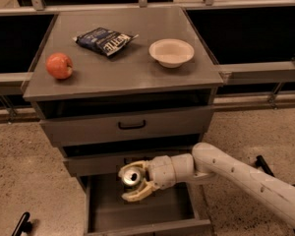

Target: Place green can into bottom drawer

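Note:
My gripper (131,182) reaches in from the right on a white arm and is shut on the green can (131,176), whose silver top with pull tab faces the camera. It holds the can above the open bottom drawer (104,211), a deep plain grey tray pulled out at the foot of the cabinet. The can is over the drawer's back middle, just under the front of the middle drawer (96,164).
On the cabinet top (113,68) lie a red apple (59,65), a dark chip bag (104,40) and a white bowl (171,52). The top drawer (130,125) with a black handle is closed. Speckled floor lies around the cabinet.

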Tool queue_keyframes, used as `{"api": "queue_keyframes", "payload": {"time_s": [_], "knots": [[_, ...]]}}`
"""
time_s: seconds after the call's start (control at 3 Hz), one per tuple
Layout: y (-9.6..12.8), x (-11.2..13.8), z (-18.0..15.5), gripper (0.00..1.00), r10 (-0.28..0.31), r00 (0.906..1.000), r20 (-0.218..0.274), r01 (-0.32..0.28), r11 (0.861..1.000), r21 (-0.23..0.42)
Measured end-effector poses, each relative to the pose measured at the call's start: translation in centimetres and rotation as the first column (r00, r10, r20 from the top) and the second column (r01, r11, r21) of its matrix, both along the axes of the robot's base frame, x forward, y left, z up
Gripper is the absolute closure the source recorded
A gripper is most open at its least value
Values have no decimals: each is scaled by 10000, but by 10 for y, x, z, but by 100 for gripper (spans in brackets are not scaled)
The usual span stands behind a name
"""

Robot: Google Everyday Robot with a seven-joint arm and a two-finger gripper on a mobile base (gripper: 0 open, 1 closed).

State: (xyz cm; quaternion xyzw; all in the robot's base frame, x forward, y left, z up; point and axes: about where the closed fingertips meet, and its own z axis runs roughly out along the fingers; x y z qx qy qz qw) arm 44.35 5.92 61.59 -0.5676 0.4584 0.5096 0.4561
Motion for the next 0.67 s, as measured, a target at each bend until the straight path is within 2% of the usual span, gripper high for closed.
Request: {"api": "queue_keyframes", "payload": {"time_s": [0.33,0.67], "knots": [[-2,25,-53,100,-420,9991,114,421,9991,-60],[0,52,-118,100,-949,9951,268,939,9949,364]]}}
